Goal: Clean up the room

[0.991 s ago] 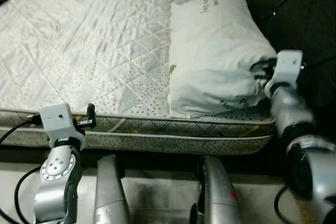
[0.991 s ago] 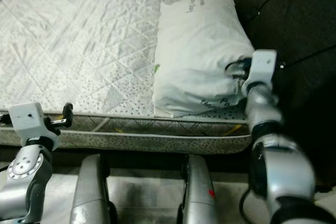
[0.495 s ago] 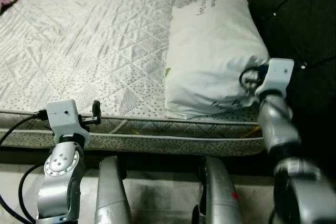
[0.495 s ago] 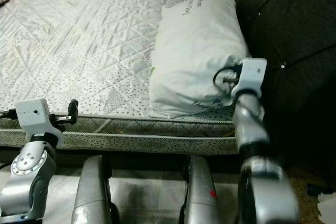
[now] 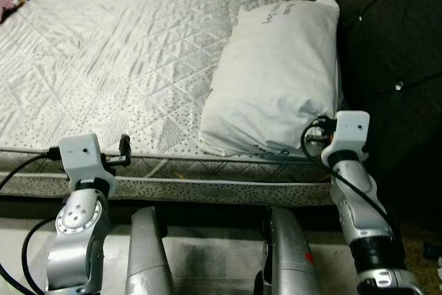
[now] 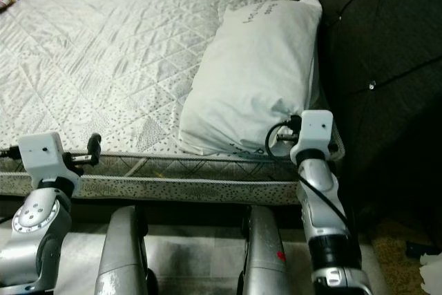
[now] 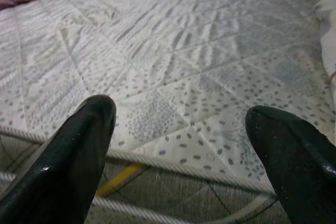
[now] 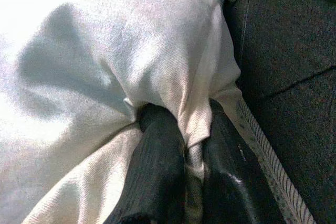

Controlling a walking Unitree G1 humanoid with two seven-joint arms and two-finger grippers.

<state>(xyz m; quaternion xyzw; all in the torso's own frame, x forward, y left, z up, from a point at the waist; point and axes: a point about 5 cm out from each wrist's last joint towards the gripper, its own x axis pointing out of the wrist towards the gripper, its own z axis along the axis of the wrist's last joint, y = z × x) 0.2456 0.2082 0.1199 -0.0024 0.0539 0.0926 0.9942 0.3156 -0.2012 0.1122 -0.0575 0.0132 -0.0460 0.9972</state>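
Pinching a fold of the white pillow between its black fingers, the right gripper has dragged that near corner toward the mattress edge, beside the dark headboard. The pillow now lies more slanted than before. The left gripper hovers wide open at the mattress edge, well apart from the pillow.

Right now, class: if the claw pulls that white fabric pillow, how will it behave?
The white fabric pillow probably flops: cloth bunches where the right claw pinches it. Likely light, it should drag across the quilted mattress rather than roll.
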